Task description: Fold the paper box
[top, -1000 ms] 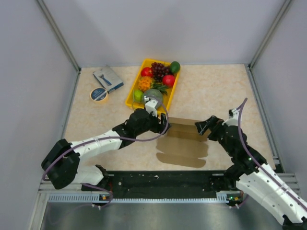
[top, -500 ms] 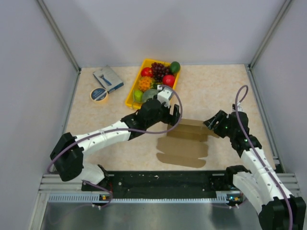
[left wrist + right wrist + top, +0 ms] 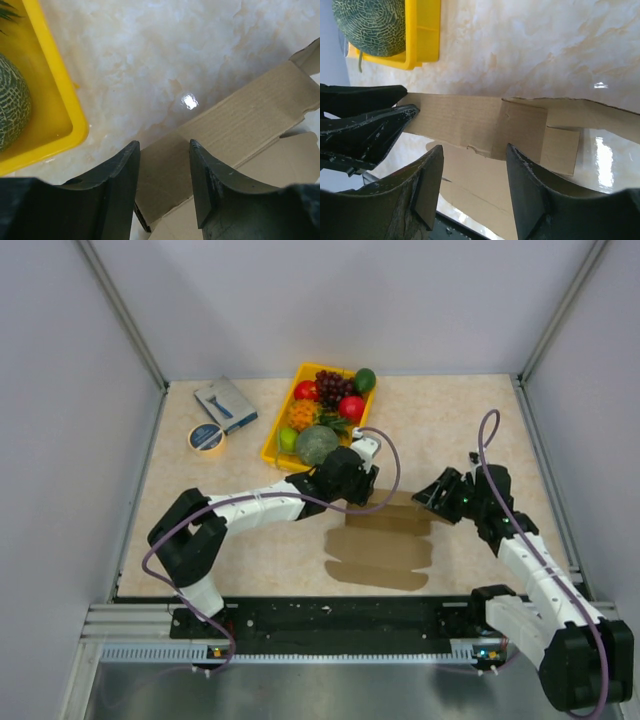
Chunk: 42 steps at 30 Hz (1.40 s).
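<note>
The paper box (image 3: 383, 548), a flat brown die-cut cardboard piece, lies near the table's front centre with its far flap (image 3: 400, 510) raised off the table. My left gripper (image 3: 366, 487) is at that flap's left end. In the left wrist view the flap (image 3: 240, 120) shows between the spread fingers of the left gripper (image 3: 162, 152), unpinched. My right gripper (image 3: 436, 496) is at the flap's right end. Its wrist view shows the right gripper (image 3: 472, 155) open, with the cardboard (image 3: 470, 120) just beyond its tips and the left gripper's fingers (image 3: 375, 130) astride the far end.
A yellow tray (image 3: 270, 445) of fruit, with a green melon (image 3: 317, 444) at its near end, stands just behind the left gripper. A blue-grey box (image 3: 226, 403) and a tape roll (image 3: 207, 437) lie at the far left. Frame walls bound both sides.
The left gripper reached further right to the flap's left end and its jaws narrowed. The right gripper shifted slightly toward the flap and narrowed too. The flap's far edge stands about as high as before.
</note>
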Each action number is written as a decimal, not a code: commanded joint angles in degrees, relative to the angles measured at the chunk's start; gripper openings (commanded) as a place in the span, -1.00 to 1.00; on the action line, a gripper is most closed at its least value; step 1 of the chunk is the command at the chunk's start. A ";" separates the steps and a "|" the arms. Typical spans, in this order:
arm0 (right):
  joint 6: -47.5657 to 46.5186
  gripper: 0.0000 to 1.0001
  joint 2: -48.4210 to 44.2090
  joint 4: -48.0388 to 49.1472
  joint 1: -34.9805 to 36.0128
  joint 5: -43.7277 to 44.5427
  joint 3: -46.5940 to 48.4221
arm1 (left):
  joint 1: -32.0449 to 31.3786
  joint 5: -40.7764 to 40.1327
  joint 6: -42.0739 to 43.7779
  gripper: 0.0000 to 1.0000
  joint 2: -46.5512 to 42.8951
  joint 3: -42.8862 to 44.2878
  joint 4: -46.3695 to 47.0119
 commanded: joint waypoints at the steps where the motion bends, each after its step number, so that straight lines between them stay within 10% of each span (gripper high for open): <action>1: 4.41 0.04 1.84 7.06 -0.32 -3.34 -1.23 | 0.14 -2.23 0.29 -0.04 -1.16 -1.77 5.08; 23: -0.50 0.19 5.62 13.66 0.12 -4.67 -2.64 | 0.14 -1.00 -3.75 -0.07 -5.90 -8.64 7.55; 30: -0.77 0.23 5.01 14.63 0.12 -5.37 -3.35 | 0.23 -9.08 -5.33 0.62 -19.50 -10.20 1.75; 42: 0.64 0.23 5.18 16.04 0.21 -6.25 -3.79 | -5.64 -19.44 -4.98 0.20 -22.36 -26.93 12.73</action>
